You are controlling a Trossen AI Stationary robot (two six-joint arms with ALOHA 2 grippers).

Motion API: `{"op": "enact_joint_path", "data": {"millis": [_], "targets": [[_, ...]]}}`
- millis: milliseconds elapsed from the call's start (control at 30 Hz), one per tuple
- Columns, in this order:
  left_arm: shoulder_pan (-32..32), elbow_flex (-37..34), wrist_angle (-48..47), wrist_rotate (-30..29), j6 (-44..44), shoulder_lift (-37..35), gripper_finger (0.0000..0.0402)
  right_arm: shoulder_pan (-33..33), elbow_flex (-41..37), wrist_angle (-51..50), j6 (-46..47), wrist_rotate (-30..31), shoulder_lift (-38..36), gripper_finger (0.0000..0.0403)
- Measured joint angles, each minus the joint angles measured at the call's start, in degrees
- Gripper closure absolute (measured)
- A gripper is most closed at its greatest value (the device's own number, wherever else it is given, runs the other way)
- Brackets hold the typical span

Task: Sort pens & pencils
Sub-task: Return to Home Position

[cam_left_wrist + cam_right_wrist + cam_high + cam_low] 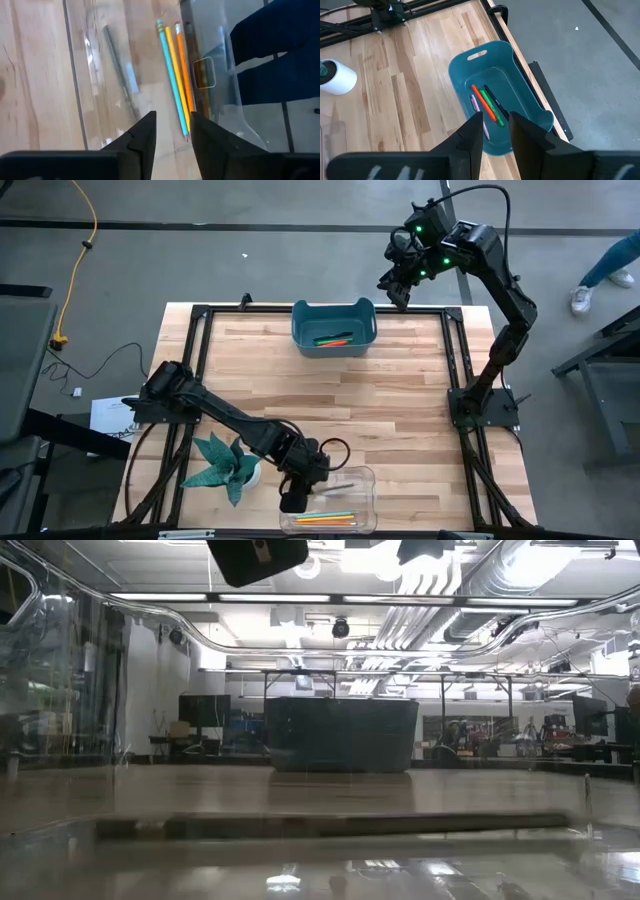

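Observation:
The pens, one green (491, 105) and one red-orange (484, 102), lie in a teal bin (334, 328) at the table's far edge, beside a pale purple stick and a dark one. The pencils lie flat in a clear tray (352, 480) at the near edge: teal (172, 82), yellow (178, 80) and orange (184, 70) side by side, and a dark one (117, 65) apart from them. My left gripper (172, 130) hovers open just above the tray and holds nothing. My right gripper (496, 132) is raised above the bin's far right side, open and empty.
A teal paper plant in a white pot (228, 465) stands left of the clear tray, close to my left arm. Bare wooden table (330, 400) lies between the bin and the tray. A person's leg (605, 265) shows on the floor beyond the table's right side.

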Motion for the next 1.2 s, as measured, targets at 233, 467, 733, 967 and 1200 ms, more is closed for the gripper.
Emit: {"op": "enact_joint_path", "data": {"millis": [233, 467, 733, 967, 1200], "targets": [[-0.02, 1.07, 1.76, -6.06, 4.60, -6.09, 0.0309, -0.02, 0.83, 0.07, 0.79, -5.40, 0.00, 0.0318], [0.02, 8.34, -3.86, -21.98, 15.65, -16.20, 0.0324, 0.46, 0.81, 5.17, 4.29, -20.21, -4.73, 0.0318], [1.64, 10.38, 2.33, -27.04, 30.35, -27.95, 0.0330, 5.51, 0.83, 24.99, 14.26, -31.19, -17.22, 0.0318], [14.07, 10.41, 13.87, -5.72, 38.75, -33.86, 0.0337, 16.41, 0.85, 44.44, 19.65, -31.36, -22.53, 0.0318], [29.46, 10.32, 18.28, 15.56, 39.25, -34.95, 0.0346, 22.90, 0.68, 38.38, 16.33, -28.09, -21.49, 0.0318]]}}
